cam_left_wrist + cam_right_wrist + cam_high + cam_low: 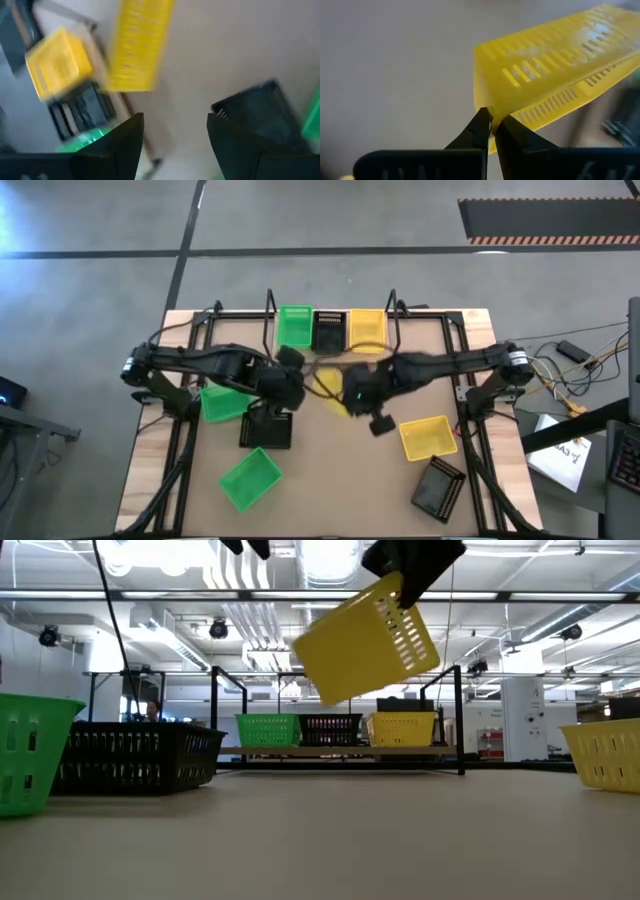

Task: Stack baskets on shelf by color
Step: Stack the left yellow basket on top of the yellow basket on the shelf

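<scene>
The right gripper point(492, 131) is pinching the rim of a yellow basket point(366, 638), its jaws clenched on the thin wall, and is holding it tilted in the air above the middle of the table point(330, 470). In the high view this lifted basket point(336, 398) is showing only as a yellow edge beside the dark wrist.

The left gripper point(175, 140) is hanging over the table's centre-left with its jaws released and nothing between them.

The shelf point(432, 330) is standing along the far edge and is carrying three baskets in a row: a green one point(294, 326) on the left, a black one point(328, 330) in the middle and a yellow one point(367, 330) on the right.

Loose baskets are lying on the tabletop:
- a green basket point(222, 402) at the left, partly under the left arm;
- a black basket point(266, 430) just near of it;
- a second green basket point(250, 480) toward the near edge;
- a yellow basket point(428, 437) at the right;
- a black basket point(439, 488) near it, at the near right.

No writing on the baskets or shelf can be read.
</scene>
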Controlling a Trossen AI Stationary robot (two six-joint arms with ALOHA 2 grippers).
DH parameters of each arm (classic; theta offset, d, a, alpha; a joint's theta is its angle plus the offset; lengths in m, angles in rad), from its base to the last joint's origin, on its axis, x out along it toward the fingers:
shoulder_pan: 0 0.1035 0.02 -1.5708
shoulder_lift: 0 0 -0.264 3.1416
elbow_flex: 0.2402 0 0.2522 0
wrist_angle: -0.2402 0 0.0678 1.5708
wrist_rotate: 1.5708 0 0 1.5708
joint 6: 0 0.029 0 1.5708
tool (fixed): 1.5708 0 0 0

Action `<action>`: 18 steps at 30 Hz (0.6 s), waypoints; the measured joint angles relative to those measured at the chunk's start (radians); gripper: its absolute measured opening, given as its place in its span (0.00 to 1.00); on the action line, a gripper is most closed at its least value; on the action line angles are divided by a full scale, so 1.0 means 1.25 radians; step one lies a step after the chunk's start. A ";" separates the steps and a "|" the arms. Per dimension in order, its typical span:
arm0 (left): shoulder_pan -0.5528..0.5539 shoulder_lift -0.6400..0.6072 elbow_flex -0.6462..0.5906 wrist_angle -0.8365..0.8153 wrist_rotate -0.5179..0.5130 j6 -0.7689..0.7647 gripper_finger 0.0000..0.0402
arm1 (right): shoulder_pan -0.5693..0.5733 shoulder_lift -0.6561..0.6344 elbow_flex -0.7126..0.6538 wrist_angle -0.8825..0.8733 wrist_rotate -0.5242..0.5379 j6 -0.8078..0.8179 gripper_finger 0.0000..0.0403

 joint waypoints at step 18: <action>-0.004 -0.096 -0.230 0.219 -0.013 -0.571 0.50 | -0.335 0.181 0.292 -0.237 0.212 0.012 0.02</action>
